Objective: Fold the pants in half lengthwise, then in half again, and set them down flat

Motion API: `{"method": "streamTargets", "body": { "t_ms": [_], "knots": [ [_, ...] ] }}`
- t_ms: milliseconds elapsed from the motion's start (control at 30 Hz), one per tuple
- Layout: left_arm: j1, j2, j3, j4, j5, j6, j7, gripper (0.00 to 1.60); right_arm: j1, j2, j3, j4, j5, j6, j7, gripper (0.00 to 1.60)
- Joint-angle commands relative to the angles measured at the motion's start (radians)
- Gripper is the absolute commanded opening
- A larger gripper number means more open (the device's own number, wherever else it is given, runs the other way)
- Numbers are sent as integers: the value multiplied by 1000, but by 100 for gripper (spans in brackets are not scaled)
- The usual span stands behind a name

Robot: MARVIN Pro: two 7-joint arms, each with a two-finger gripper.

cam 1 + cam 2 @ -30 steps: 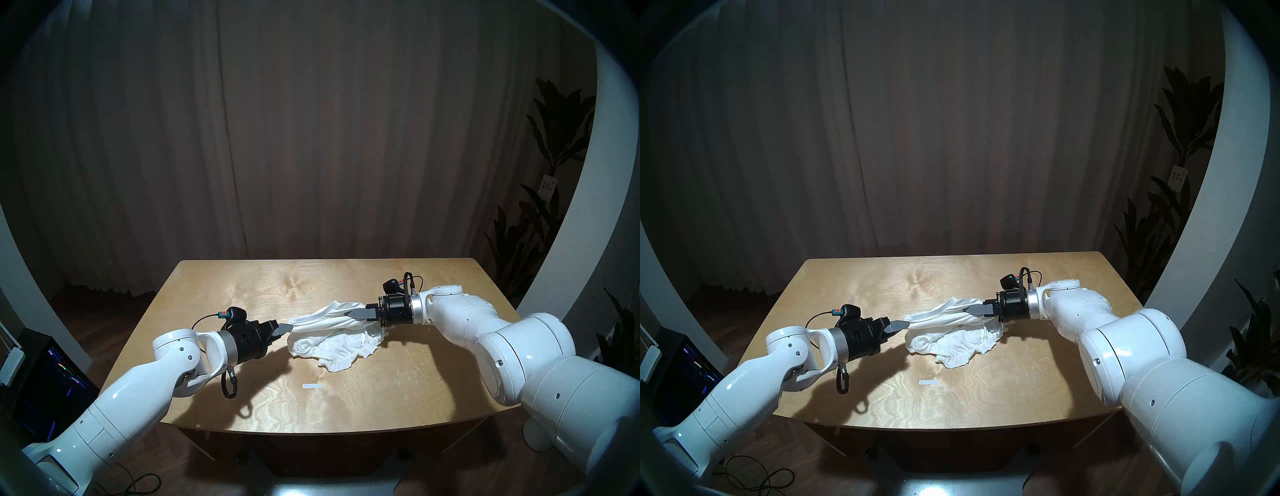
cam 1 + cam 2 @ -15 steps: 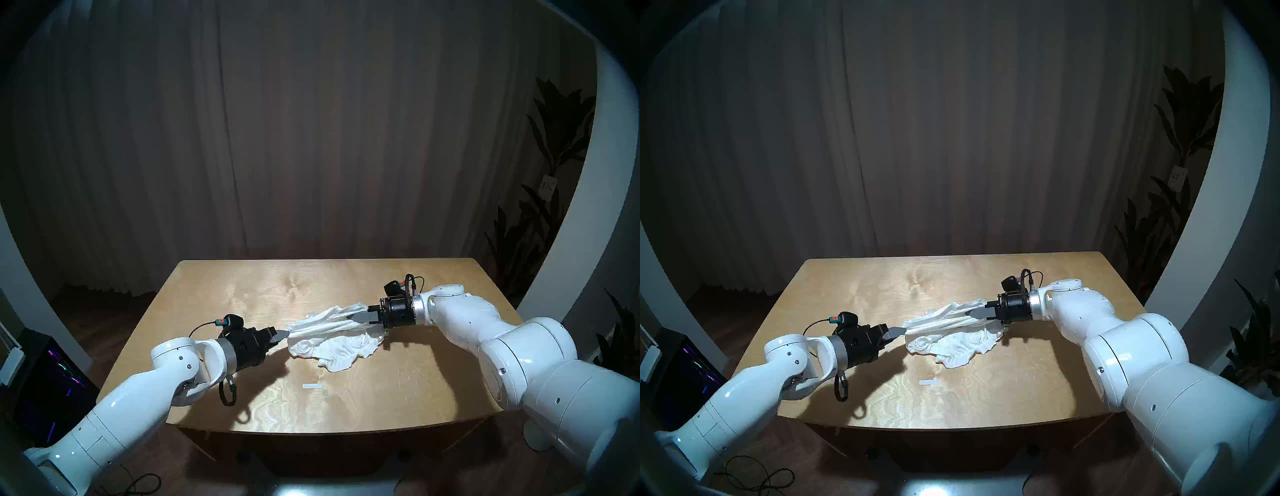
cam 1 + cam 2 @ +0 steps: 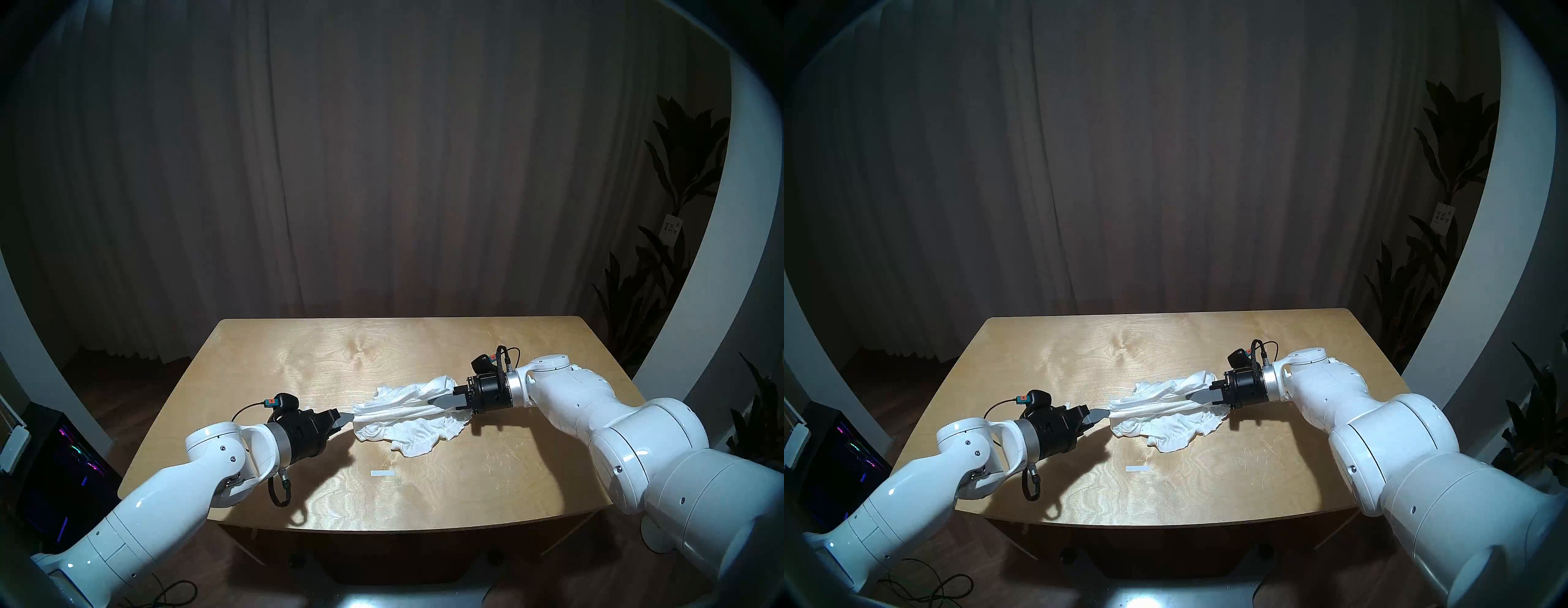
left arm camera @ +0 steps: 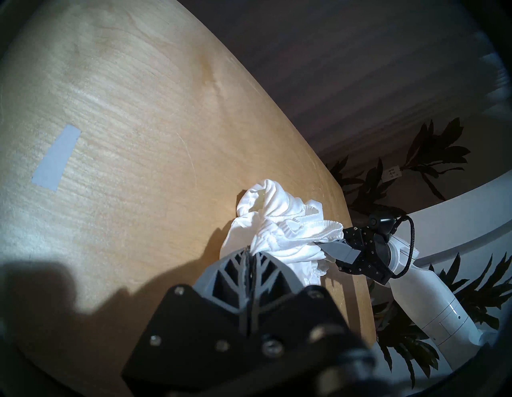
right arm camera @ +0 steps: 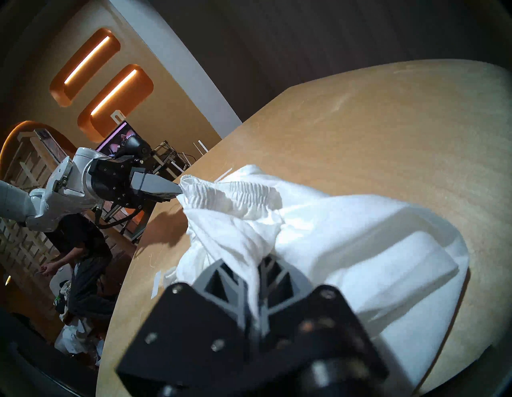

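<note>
The white pants (image 3: pixel 409 424) (image 3: pixel 1166 424) lie bunched in the middle of the wooden table (image 3: pixel 424 339), with their gathered waistband stretched between my two grippers. My left gripper (image 3: pixel 350 418) (image 3: pixel 1105 414) (image 4: pixel 248 249) is shut on the waistband's left end, just above the tabletop. My right gripper (image 3: pixel 432 400) (image 3: pixel 1189 395) (image 5: pixel 250 269) is at the right end of the pants (image 5: pixel 346 235). Its jaws stand a little apart, and a fold of the fabric runs between its fingers (image 5: pixel 221 280). The leg hems rest crumpled on the table under the band.
A small white tape strip (image 3: pixel 382 473) (image 3: pixel 1137 468) (image 4: pixel 56 158) lies on the table nearer the front edge. Dark plants (image 3: pixel 679 254) stand past the table's right side. A person (image 5: pixel 83 249) crouches off the table's left side.
Both grippers have come down and toward the table's front with the waistband, so the pants sag lower. The right gripper's jaws have parted a little.
</note>
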Motion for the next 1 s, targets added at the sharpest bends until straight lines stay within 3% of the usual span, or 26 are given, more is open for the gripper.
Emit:
{"method": "streamTargets", "body": {
  "t_ms": [0, 100, 367, 400, 500, 600, 667, 733, 767, 800, 967],
  "knots": [
    [7, 11, -22, -18, 3, -20, -3, 31, -1, 24, -8, -51, 16, 9, -1, 160],
    [13, 13, -28, -24, 4, -27, -3, 42, 2, 40, -11, -82, 27, 14, -1, 160],
    [28, 19, -39, -44, 9, -40, -11, 54, 7, 87, -27, -136, 35, 29, -1, 160],
    [31, 20, -40, -46, 10, -41, -12, 65, 6, 92, -29, -142, 36, 32, -1, 160],
    [35, 22, -43, -56, 15, -46, -16, 72, 10, 107, -31, -165, 43, 38, -1, 160],
    [41, 27, -42, -72, 27, -52, -22, 118, 17, 120, -31, -191, 49, 40, -1, 160],
    [46, 33, -41, -84, 38, -55, -28, 137, 20, 128, -30, -211, 55, 43, -1, 160],
    [54, 39, -40, -97, 47, -58, -34, 116, 20, 134, -26, -231, 65, 51, -1, 160],
    [57, 41, -41, -104, 49, -59, -39, 116, 22, 135, -21, -238, 72, 55, -1, 160],
    [61, 45, -42, -110, 53, -62, -43, 67, 23, 138, -18, -251, 78, 58, -1, 160],
    [83, 64, -45, -135, 73, -71, -61, 58, 22, 129, -3, -310, 112, 78, -1, 160]
  ]
}}
